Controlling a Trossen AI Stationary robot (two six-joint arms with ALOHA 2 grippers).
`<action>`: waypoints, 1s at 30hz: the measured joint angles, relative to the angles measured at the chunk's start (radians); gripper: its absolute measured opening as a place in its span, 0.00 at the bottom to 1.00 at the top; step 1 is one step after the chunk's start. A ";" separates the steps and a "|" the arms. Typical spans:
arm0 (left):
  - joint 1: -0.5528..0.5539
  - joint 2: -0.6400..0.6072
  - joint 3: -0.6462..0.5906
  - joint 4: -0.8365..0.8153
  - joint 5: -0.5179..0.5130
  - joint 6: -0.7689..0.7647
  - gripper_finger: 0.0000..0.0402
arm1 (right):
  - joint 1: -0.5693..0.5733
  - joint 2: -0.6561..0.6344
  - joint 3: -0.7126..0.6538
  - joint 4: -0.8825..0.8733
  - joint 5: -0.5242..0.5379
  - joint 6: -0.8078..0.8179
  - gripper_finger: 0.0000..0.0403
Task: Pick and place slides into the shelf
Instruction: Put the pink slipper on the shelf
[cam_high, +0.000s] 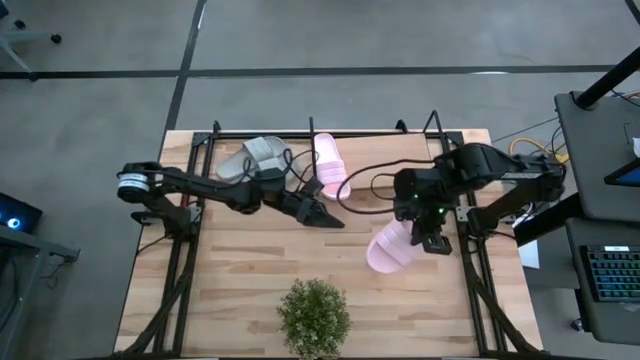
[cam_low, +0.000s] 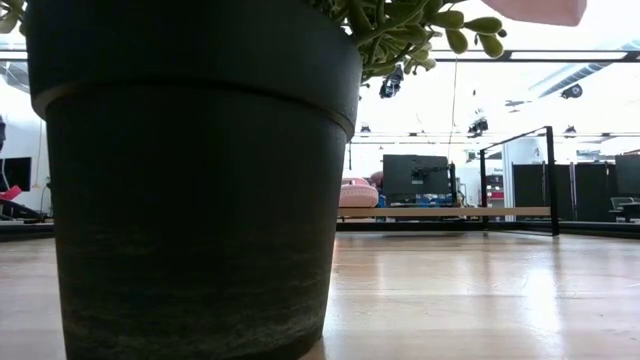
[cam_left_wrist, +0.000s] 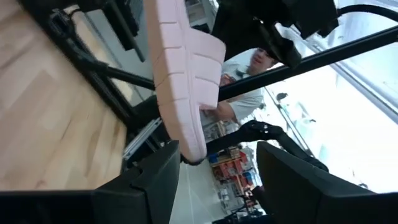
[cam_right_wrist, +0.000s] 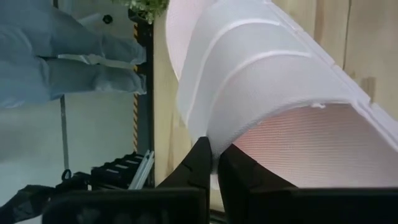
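My right gripper (cam_high: 430, 240) hangs over the table's right middle, shut on a pale pink slide (cam_high: 390, 250). The left wrist view shows this slide's sole (cam_left_wrist: 180, 74) from below. The low view catches it at the upper edge (cam_low: 535, 10). The shelf (cam_high: 300, 140) runs along the far edge. On it lie light grey slides (cam_high: 258, 156) at the left and a second pink slide (cam_high: 330, 165) beside them, also seen in the low view (cam_low: 357, 193). My left gripper (cam_high: 330, 218) is open at mid-table, pointing toward the held slide with nothing between its fingers (cam_left_wrist: 149, 186). My right gripper pinches the edge of the pink slide's wide strap (cam_right_wrist: 214, 144) between its two fingers (cam_right_wrist: 199, 163), one on the strap's outside and one on the footbed side. The fingers slant down from above. The slide hangs tilted below them, clear of the table.
A potted plant (cam_high: 315, 318) stands at the near middle and its dark pot (cam_low: 190, 180) fills the low view's left. Black frame rails (cam_high: 180, 270) run along both table sides. A person (cam_left_wrist: 249, 68) stands beyond the table's near edge. Bare wood lies between plant and shelf.
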 joint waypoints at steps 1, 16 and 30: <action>-0.001 0.013 0.013 0.002 0.003 0.000 0.49 | -0.007 0.008 0.008 -0.007 0.000 -0.009 0.02; -0.009 0.081 0.063 -0.003 0.048 -0.028 0.70 | -0.068 0.021 0.036 -0.025 0.000 -0.076 0.02; -0.017 0.117 0.108 -0.013 0.051 -0.027 0.76 | -0.108 0.063 0.034 -0.024 -0.028 -0.150 0.02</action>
